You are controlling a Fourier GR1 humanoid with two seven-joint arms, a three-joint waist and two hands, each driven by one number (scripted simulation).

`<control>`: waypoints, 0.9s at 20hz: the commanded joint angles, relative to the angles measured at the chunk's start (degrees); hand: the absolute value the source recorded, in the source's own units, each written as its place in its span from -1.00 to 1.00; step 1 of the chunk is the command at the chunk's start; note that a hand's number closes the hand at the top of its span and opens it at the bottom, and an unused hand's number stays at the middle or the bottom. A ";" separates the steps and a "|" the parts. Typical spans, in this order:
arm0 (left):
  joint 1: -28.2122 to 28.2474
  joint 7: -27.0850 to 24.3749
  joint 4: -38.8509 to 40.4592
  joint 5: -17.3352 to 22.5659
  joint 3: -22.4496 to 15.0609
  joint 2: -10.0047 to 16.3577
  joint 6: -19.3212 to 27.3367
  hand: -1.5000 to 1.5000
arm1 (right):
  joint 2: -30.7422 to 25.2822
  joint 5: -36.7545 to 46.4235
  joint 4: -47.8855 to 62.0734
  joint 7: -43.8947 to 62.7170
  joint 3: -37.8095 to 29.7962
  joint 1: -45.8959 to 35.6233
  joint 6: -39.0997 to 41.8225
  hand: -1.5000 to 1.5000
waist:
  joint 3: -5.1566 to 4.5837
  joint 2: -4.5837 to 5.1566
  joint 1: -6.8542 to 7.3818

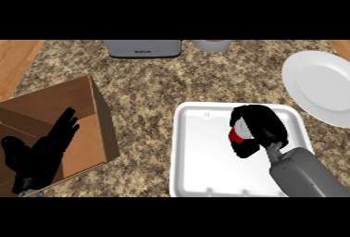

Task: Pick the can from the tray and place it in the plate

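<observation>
Since the can (237,133) is probably thin metal, it should be light, stiff and rather slippery, best held round its side wall at mid-height. Only a red band and a pale silvery end show. The right hand (265,129) hides the rest, its fingers (245,111) curled round the can. It is in the far right part of the white tray (186,152), well apart from the plate (321,88). The left hand (40,155) rests open over a brown box (92,104).
</observation>
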 commanded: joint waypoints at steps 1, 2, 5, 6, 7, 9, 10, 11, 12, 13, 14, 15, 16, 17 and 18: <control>-1.43 -0.09 6.07 0.88 -3.59 -4.47 -0.42 0.00 | 6.69 3.63 7.12 11.84 -4.34 -6.13 -5.23 1.00 | -1.73 1.85 0.27; -0.38 0.84 3.95 1.05 -3.99 -4.76 -0.61 0.00 | 8.10 4.88 9.03 16.79 -5.96 -7.69 -6.68 1.00 | -1.74 1.86 1.07; 0.26 0.34 3.59 0.63 -4.01 -4.91 -1.53 0.00 | 11.89 9.57 14.28 26.48 -9.33 -10.77 -14.08 1.00 | -1.80 2.34 1.91; -1.06 1.28 3.77 0.80 -3.28 -4.69 -1.38 0.00 | 12.79 11.72 15.05 28.23 -10.26 -14.95 -16.39 1.00 | -1.77 2.30 2.32; -1.33 1.79 3.29 0.90 -4.02 -4.74 -2.28 0.00 | 12.55 14.91 16.00 27.15 -10.42 -16.52 -21.12 1.00 | -1.67 2.37 2.49; -1.17 0.67 4.78 -0.80 -4.57 -6.23 -1.25 0.00 | 13.23 21.01 16.69 28.68 -8.97 -19.51 -26.59 1.00 | -1.73 2.19 2.03; -0.89 0.90 3.87 -0.15 -4.30 -6.27 -1.82 0.00 | 12.59 22.98 18.18 29.78 -10.33 -21.47 -28.79 1.00 | -1.72 2.13 2.37; -2.96 1.63 6.01 -0.02 -2.81 -6.34 -1.00 0.00 | 13.01 25.64 19.42 31.34 -9.82 -22.34 -30.16 1.00 | -1.75 2.22 1.36; -1.31 0.35 5.19 -1.34 -3.90 -7.11 -0.86 0.00 | 14.12 28.56 20.56 33.15 -9.47 -23.12 -32.53 1.00 | -1.75 2.02 1.79; -1.43 1.96 4.29 -1.00 -4.27 -7.10 -1.42 0.00 | 14.34 30.29 21.78 34.99 -10.52 -24.64 -33.61 1.00 | -1.70 1.84 1.63; -1.56 1.58 5.58 -1.53 -4.37 -7.49 -1.43 0.00 | 15.71 31.78 22.54 36.50 -11.04 -26.05 -35.16 1.00 | -1.72 1.97 1.47; -0.19 -0.68 5.62 -1.53 -3.20 -6.88 -2.11 0.00 | 15.88 33.56 23.60 37.25 -12.07 -25.20 -38.28 1.00 | -1.71 1.86 1.44; -0.59 2.22 4.17 -1.24 -3.85 -7.96 -1.35 0.00 | 14.18 34.20 24.04 36.45 -14.18 -25.58 -40.16 1.00 | -1.61 1.82 1.00; -0.52 0.76 4.57 -1.19 -2.73 -6.76 -2.50 0.00 | 16.90 36.72 24.68 40.28 -14.47 -27.96 -40.05 1.00 | -1.70 1.60 1.24; -1.02 1.13 4.52 -1.30 -2.86 -7.59 -1.98 0.00 | 15.27 36.41 24.84 39.06 -17.22 -27.91 -42.46 1.00 | -1.64 1.75 0.70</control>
